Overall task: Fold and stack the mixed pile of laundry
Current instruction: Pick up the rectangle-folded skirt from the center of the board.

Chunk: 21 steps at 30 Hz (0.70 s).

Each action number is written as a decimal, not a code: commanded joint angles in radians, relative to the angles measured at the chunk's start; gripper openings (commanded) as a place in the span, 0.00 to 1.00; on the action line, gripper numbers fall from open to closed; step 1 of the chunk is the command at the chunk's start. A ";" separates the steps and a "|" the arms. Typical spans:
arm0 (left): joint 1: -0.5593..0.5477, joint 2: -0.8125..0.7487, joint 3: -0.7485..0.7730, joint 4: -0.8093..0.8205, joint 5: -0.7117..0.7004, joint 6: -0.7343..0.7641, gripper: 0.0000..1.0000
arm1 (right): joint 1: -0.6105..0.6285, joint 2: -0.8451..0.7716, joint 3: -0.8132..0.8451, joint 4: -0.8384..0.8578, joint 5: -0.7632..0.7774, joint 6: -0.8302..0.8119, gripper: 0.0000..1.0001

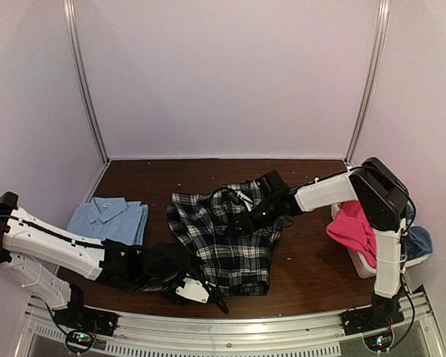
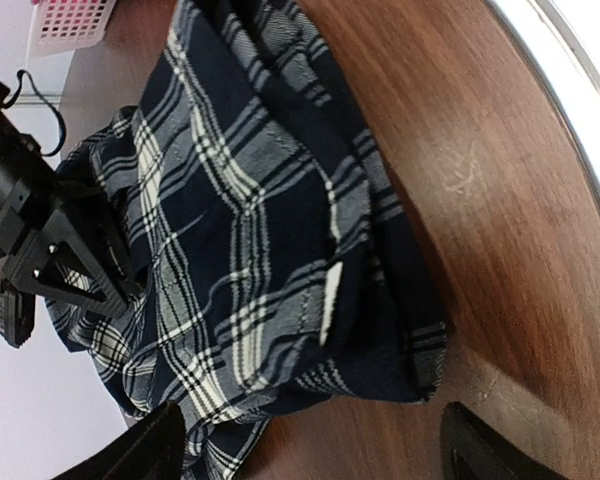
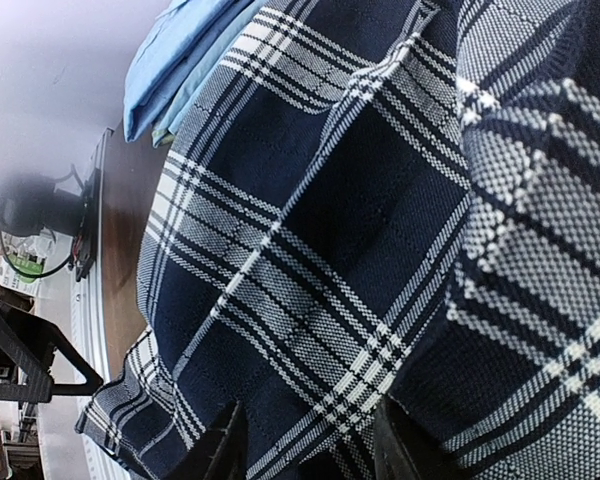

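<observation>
The plaid shirt (image 1: 223, 238) lies spread and partly doubled over in the middle of the table (image 1: 308, 260), with both arms working on it. The left gripper (image 1: 208, 294) sits at the shirt's lower edge with its jaws released. In the left wrist view its fingers (image 2: 150, 450) stand wide apart at the bottom corners of the frame, and the folded hem corner lies just ahead of them. The right gripper (image 1: 254, 212) is sunk into the bunched upper part of the shirt. Its wrist view shows the fingers at the plaid cloth, but I cannot tell whether it is clenched on the fabric or merely resting in it. The likeliest fault is the left jaws catching only the top layer of that corner, so the layers slide apart and the fold opens. If the right gripper has no real hold, a pull from the left would probably drag the whole shirt toward the metal rail (image 1: 245, 327) at the bottom of the frame. The two grippers are also near each other over one garment, so a long sweep could bring them together. The light blue shirt (image 1: 108, 221) lies folded at centre left, just beside the plaid's left edge, and a careless drag that way could rumple it. At the right edge the white basket (image 1: 360, 264) holds the hot-pink trousers (image 1: 353, 227) and the duller blue cloth (image 1: 418, 239), and the right arm's upright link stands in front of them.
</observation>
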 commanded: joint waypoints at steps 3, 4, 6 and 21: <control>-0.053 0.077 -0.014 0.080 -0.069 0.164 0.90 | 0.003 0.040 -0.003 0.001 -0.002 -0.024 0.44; -0.054 0.092 -0.015 0.080 -0.072 0.177 0.90 | 0.003 0.043 -0.001 -0.001 -0.002 -0.026 0.44; -0.054 0.115 -0.009 0.092 -0.091 0.187 0.90 | 0.003 0.048 -0.002 -0.002 0.000 -0.032 0.44; -0.131 0.336 -0.022 0.440 -0.263 0.310 0.73 | 0.003 0.113 -0.024 0.027 -0.006 -0.017 0.43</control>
